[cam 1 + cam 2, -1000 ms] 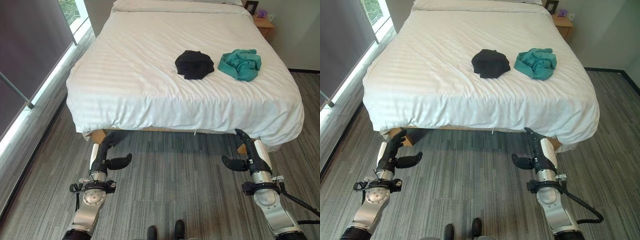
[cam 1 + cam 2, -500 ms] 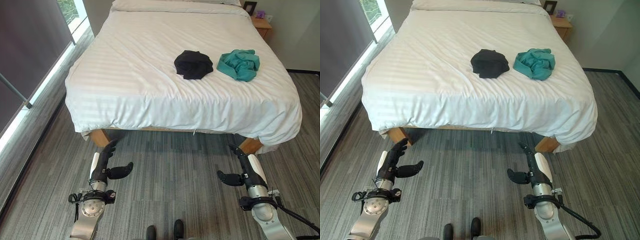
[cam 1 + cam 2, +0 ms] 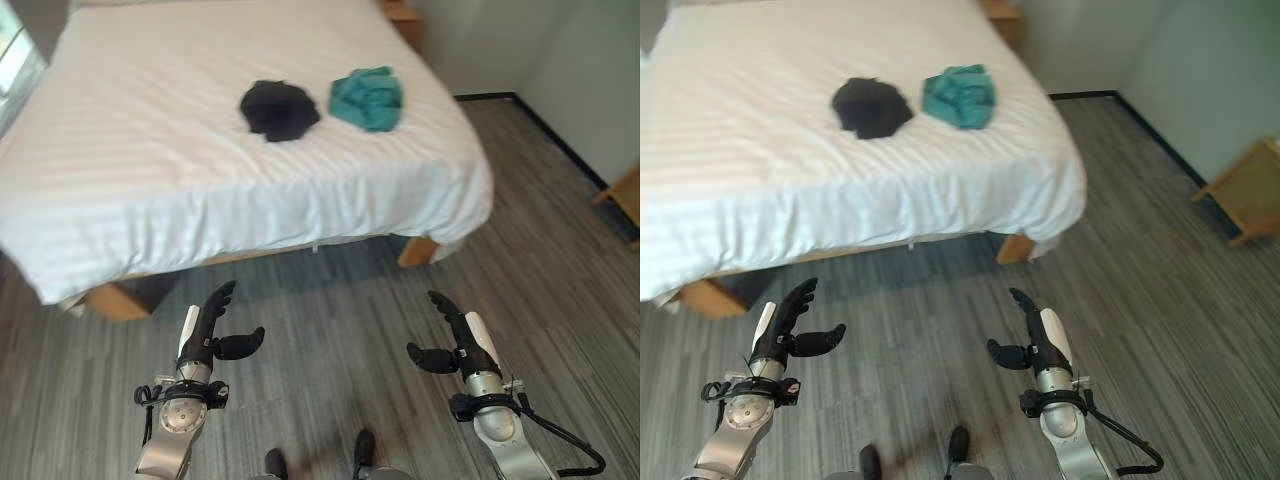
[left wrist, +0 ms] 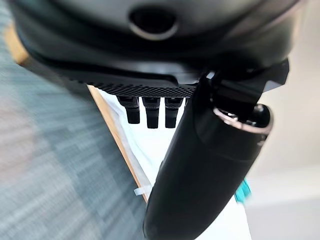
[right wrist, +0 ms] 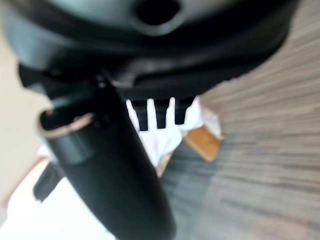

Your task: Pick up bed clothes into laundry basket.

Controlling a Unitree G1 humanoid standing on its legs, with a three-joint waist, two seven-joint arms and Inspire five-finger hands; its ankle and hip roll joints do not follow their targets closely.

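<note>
Left eye view: black garment (image 3: 278, 108) and teal garment (image 3: 368, 96) sit mid-bed (image 3: 150, 190), well ahead of both hands. Left hand (image 3: 208, 330) and right hand (image 3: 455, 335) hang empty, fingers straight (left looks nearer).

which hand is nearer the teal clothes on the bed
Right, slightly. The right hand hangs over the floor below the teal clothes; the left hand is farther toward the robot's left.
</note>
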